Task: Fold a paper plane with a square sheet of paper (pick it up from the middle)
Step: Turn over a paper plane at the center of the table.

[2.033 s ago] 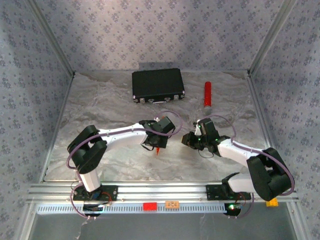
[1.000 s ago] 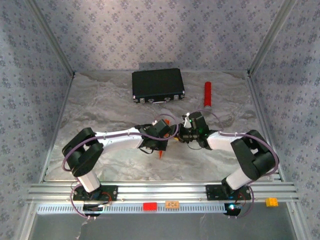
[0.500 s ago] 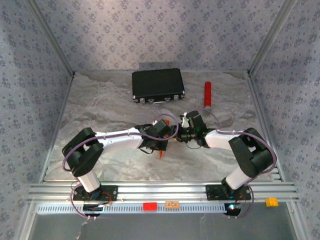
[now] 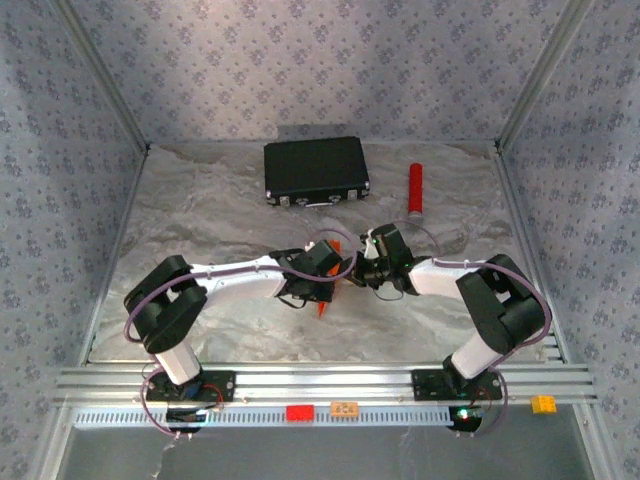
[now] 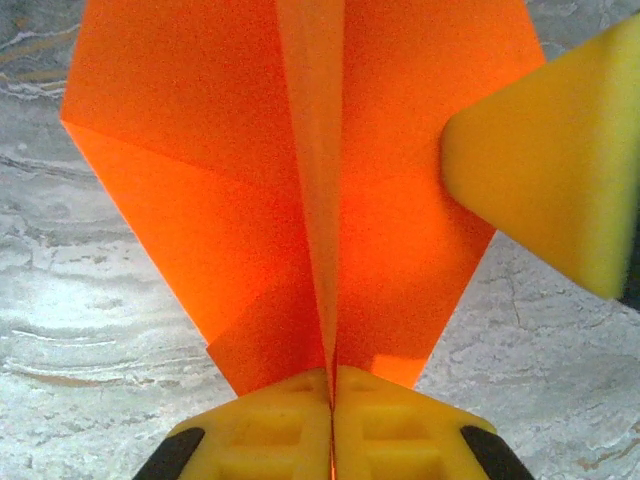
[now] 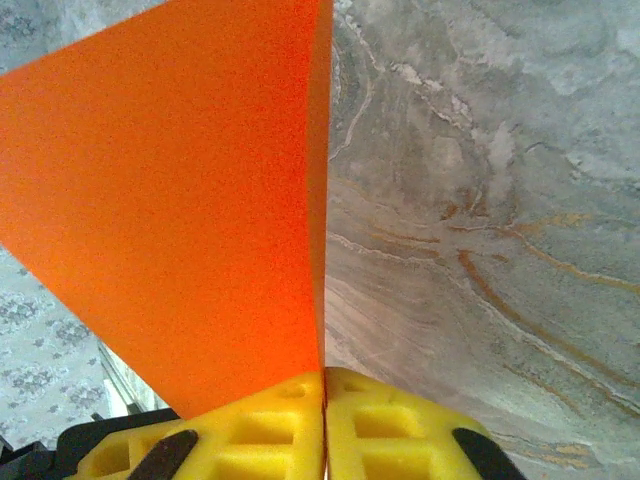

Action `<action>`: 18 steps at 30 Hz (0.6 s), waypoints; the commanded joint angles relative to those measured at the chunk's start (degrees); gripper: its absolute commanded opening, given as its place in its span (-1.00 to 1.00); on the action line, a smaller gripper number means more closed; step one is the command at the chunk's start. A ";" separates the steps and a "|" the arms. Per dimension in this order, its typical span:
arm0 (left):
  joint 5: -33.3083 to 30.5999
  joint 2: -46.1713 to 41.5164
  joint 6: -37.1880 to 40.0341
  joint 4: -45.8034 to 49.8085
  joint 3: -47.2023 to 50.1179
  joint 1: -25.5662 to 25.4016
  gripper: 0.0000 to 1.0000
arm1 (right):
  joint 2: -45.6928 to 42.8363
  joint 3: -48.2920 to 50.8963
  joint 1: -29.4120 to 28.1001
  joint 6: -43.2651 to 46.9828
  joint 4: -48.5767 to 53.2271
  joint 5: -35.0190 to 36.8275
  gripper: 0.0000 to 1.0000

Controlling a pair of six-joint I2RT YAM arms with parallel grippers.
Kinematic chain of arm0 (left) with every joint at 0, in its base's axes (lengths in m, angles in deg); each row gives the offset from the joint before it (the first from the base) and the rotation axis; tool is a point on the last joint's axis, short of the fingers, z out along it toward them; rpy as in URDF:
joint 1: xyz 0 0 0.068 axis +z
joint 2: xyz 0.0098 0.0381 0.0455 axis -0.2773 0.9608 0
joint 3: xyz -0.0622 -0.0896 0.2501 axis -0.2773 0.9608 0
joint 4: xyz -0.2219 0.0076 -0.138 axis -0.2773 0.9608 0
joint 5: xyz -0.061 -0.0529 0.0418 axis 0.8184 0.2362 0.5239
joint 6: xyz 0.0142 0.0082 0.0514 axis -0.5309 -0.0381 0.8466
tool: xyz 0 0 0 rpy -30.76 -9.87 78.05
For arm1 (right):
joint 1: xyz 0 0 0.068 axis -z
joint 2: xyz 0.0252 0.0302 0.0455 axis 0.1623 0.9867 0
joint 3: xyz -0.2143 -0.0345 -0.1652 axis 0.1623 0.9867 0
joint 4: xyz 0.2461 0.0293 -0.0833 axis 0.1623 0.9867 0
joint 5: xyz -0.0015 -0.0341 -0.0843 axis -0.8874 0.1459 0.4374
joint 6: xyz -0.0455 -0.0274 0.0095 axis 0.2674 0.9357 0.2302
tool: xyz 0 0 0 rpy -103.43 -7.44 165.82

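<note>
**Figure. Both arms meeting in front of the black case, seen from my remote station.**

Top external view: the black case (image 4: 315, 170) lies flat at the far side of the table (image 4: 200, 220). A red cylinder (image 4: 414, 188) lies to the right of the case and apart from it. Nearer to me than the case, about below its right half, the left end effector (image 4: 322, 272) and the right end effector (image 4: 368, 268) come together tip to tip above the table. The folded orange sheet of paper (image 4: 322, 309) is held between them. One orange point hangs on the side away from the case, and a small orange corner shows on the side toward it.

Left wrist view: the left end effector (image 5: 331, 385) is pinched shut on the sheet (image 5: 250, 180), its two yellow fingers pressed together on the centre crease at the narrow end. From that grip the paper fans outward, a flap on either side of the raised middle fold. One yellow finger of the right end effector (image 5: 545, 170) lies against the right edge of the sheet.

Right wrist view: the right end effector (image 6: 324, 385) is likewise clamped onto the sheet (image 6: 180, 220). Its yellow fingers meet on the paper's edge, and the orange surface spreads up and to the left of the grip. The marbled table surface lies behind it.
</note>
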 commanded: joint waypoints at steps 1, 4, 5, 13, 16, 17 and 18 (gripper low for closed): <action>0.81 -2.45 1.19 -0.05 -0.07 -0.35 -0.79 | 0.96 -1.25 0.15 0.86 1.81 -0.12 -0.87; 0.75 -3.46 1.71 -0.48 -0.05 -0.31 -0.69 | 0.88 -1.06 0.21 0.81 1.78 -0.43 -0.88; 0.62 -3.68 2.02 -0.59 -0.01 -0.35 -0.64 | 0.82 -0.98 0.25 0.72 1.82 -0.45 -0.88; -0.62 -4.83 3.74 -1.44 0.25 -0.35 -0.48 | 1.00 -0.97 0.29 0.29 1.64 -0.61 -0.88; -2.27 -5.52 4.33 -1.85 0.46 -0.38 -0.36 | 1.15 -0.89 0.33 0.26 1.65 -0.66 -0.88; -2.92 -5.64 4.46 -1.68 0.47 -0.29 -0.33 | 1.18 -0.88 0.33 0.22 1.64 -0.66 -0.88; -3.51 -5.50 4.46 -1.40 0.34 -0.16 -0.30 | 1.21 -0.93 0.27 0.21 1.58 -0.61 -0.88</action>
